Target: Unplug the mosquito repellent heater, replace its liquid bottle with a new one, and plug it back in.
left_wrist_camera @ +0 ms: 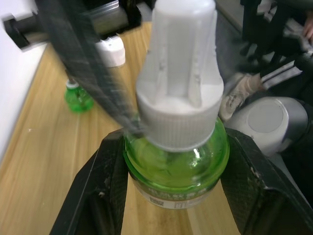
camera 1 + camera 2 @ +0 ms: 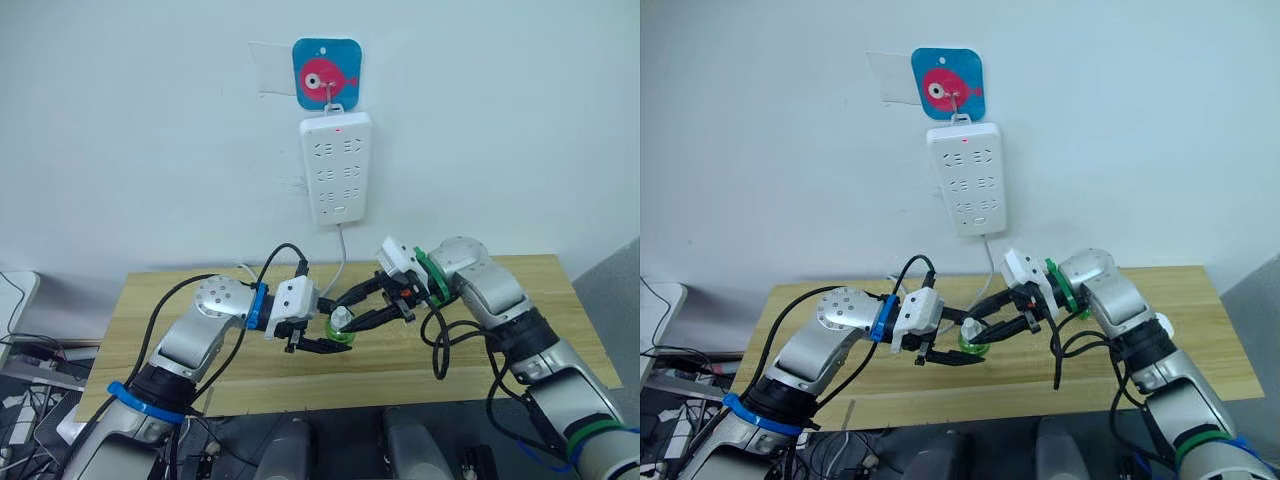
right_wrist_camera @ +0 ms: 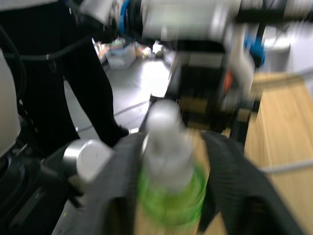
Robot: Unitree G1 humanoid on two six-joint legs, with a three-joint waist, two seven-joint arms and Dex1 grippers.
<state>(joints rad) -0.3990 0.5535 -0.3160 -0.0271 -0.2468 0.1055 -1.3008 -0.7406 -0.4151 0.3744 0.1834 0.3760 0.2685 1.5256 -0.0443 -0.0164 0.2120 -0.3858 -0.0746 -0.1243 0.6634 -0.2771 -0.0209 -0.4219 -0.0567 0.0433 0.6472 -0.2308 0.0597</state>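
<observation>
Cap coming off the new refill bottle, held between both arms over the table [image 2: 560, 290]
Left gripper [image 2: 318, 340] pinches the green liquid bottle [image 1: 176, 169] by its belly; right gripper [image 2: 372, 305] is spread, fingers flanking the white cap [image 1: 178, 83]. Heater [image 1: 111, 50] sits on the table beyond the bottle, a second green bottle [image 1: 78, 98] near it, power strip [image 2: 337, 167] above. Judgement: close squarely on the cap's ribs, twist along the bottle's axis, keep it upright against spills
</observation>
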